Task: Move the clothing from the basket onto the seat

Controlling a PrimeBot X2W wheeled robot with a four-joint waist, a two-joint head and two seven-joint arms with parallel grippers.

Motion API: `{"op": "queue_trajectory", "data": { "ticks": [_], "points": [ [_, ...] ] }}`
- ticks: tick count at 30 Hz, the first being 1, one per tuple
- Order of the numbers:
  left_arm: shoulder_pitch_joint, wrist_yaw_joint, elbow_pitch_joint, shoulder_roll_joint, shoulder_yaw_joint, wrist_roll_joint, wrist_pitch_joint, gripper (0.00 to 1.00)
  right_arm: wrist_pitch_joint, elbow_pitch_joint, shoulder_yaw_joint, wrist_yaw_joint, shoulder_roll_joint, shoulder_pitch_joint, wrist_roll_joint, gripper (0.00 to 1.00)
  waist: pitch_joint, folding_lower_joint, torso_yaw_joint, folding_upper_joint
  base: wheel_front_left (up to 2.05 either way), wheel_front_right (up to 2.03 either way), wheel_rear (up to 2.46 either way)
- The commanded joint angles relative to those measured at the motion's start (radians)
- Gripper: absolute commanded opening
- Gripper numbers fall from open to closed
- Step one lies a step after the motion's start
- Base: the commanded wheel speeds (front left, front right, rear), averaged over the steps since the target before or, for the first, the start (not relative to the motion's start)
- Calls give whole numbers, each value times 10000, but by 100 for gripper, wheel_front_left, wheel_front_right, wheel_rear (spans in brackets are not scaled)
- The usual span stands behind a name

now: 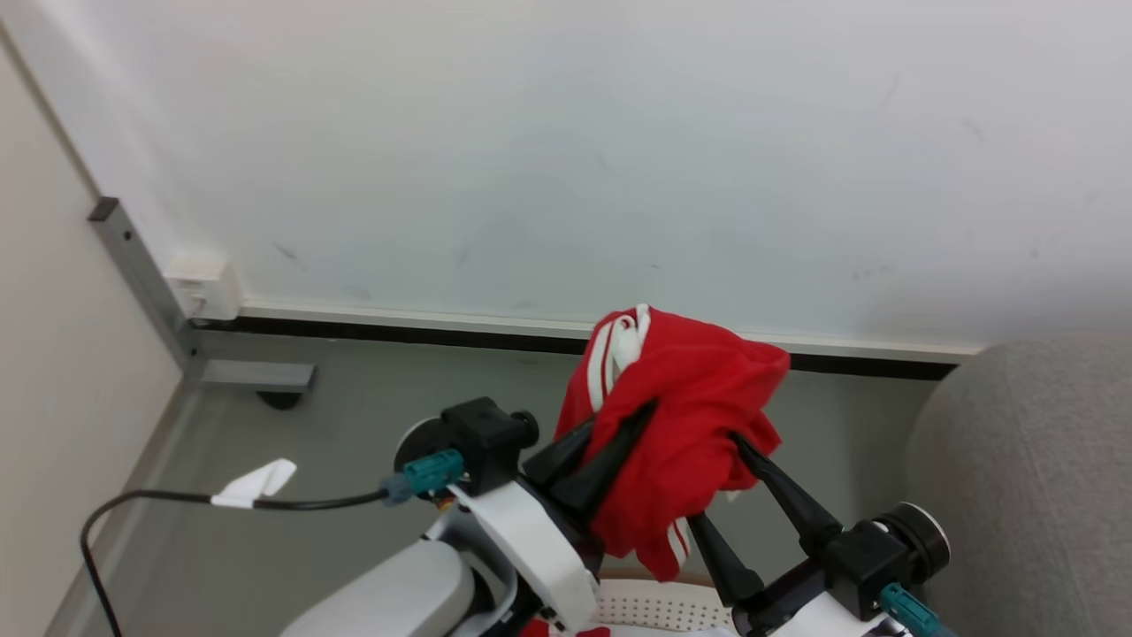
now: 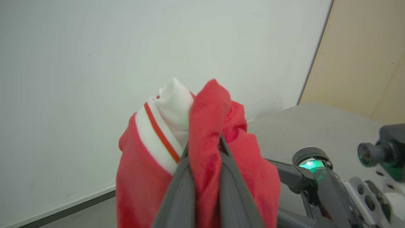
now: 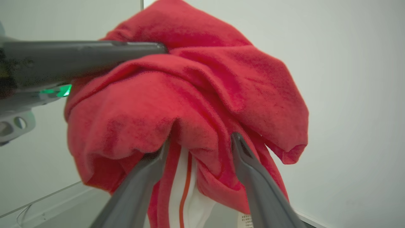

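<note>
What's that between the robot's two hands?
Bunched red clothing with white stripes lies between the left gripper, which pinches it, and the open right gripper. The head view shows it best.

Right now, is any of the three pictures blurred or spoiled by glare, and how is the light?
Head view: even, soft light, sharp, no glare on the red garment. Left wrist view: the bottom edge is out of focus, and a green lamp glows. Right wrist view: the garment is very close, slightly soft and grainy.
</note>
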Motion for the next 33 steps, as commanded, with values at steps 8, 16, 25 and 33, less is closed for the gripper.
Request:
{"op": "queue_trajectory", "data": {
  "ticks": [8,16,25,33],
  "points": [
    [241,-304,4,-515,-644,139,140,0,8,1332,294,-23,136,-675,522,100,-314,0,1161,0,0,0,0],
    [313,-400,67,-615,-878,54,265,0,8,1816,563,-23,158,-778,1188,0,-501,0,1640,0,0,0,0],
    [494,-139,131,-407,-688,-101,96,0,8,1051,264,-23,161,-356,1584,0,-460,0,1626,0,0,0,0],
    [710,31,122,-318,-584,-161,-68,100,8,408,-173,-23,155,-33,2181,0,-182,0,1088,0,0,0,0]
  ]
}}
